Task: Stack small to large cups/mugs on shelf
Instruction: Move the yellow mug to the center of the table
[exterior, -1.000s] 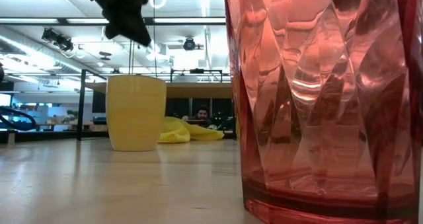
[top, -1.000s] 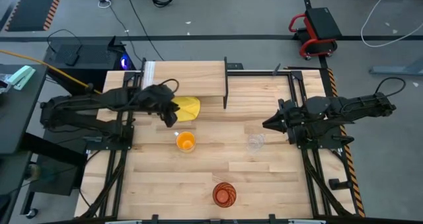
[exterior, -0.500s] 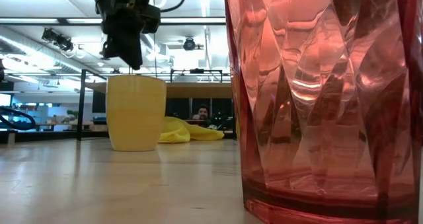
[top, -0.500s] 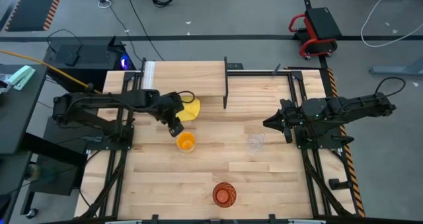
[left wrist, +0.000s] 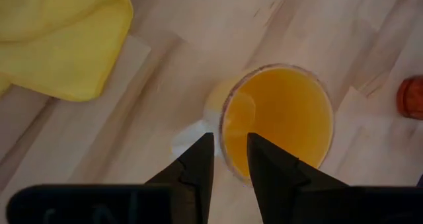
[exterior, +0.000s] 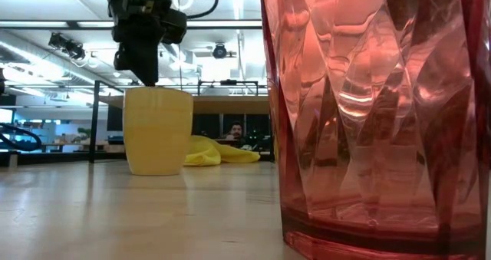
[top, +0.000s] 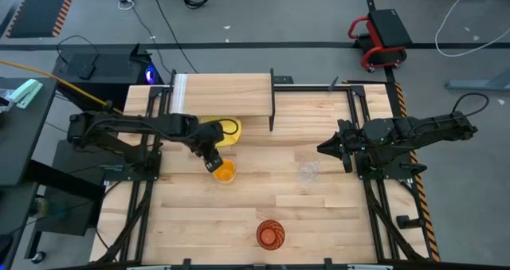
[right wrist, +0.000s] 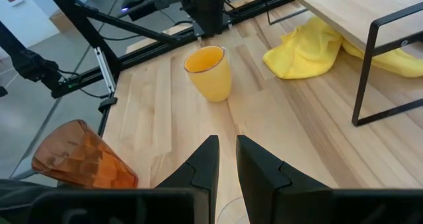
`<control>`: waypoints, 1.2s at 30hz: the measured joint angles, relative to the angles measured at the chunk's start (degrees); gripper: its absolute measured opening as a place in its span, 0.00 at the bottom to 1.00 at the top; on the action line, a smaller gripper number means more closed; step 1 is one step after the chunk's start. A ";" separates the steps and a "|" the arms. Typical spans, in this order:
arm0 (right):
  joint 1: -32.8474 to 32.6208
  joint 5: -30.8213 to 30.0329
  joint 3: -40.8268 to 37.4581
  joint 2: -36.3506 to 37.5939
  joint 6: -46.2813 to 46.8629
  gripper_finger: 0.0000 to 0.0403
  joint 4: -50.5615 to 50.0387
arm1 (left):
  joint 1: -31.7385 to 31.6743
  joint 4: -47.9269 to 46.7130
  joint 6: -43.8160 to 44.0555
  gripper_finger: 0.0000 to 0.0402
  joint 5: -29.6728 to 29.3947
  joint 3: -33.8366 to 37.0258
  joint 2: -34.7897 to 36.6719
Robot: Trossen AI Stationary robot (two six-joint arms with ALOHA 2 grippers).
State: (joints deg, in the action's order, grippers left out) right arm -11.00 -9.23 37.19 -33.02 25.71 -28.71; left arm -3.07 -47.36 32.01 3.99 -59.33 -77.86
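Observation:
The yellow mug (top: 225, 172) stands upright on the table left of centre, its white handle (left wrist: 190, 129) toward my left arm. My left gripper (top: 212, 163) hangs open, pointing steeply down just above the mug's rim (exterior: 157, 90) on the handle side. In the left wrist view one finger (left wrist: 200, 159) stands outside that rim and the other (left wrist: 264, 163) over the inside. The small clear cup (top: 308, 172) stands right of centre and the red tumbler (top: 270, 234) near the front edge. My right gripper (top: 321, 150) waits with a narrow gap, raised beside the clear cup. The shelf (top: 223, 95) stands at the far left.
A yellow cloth (top: 227, 131) lies partly under the shelf, just beyond the mug. The shelf's black legs (right wrist: 367, 72) stand on the table at the shelf's left and right ends. Bare wood lies between the mug, the clear cup and the tumbler (exterior: 376, 114).
My left gripper has come down and moved from over the yellow cloth toward the table's near edge, ending just above the mug's rim. It has tipped to point more steeply down. The mug, cup and tumbler have stayed where they were.

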 joint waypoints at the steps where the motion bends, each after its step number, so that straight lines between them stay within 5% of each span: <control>1: 0.00 0.00 0.00 -0.04 -0.15 0.15 0.00 | 0.23 -0.04 0.12 0.25 -0.04 0.01 -0.26; 21: 0.00 -0.94 -0.04 -2.22 -0.24 0.15 -0.35 | 0.68 0.17 0.33 0.25 -0.13 0.04 -8.06; 36: 0.00 -0.87 -0.04 -2.27 -0.35 0.15 -0.37 | 0.62 0.22 0.31 0.13 -0.15 0.07 -8.11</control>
State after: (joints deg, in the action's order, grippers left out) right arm -11.00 -10.11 37.15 -35.29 25.36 -29.08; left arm -2.46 -47.13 32.32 3.84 -59.27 -85.97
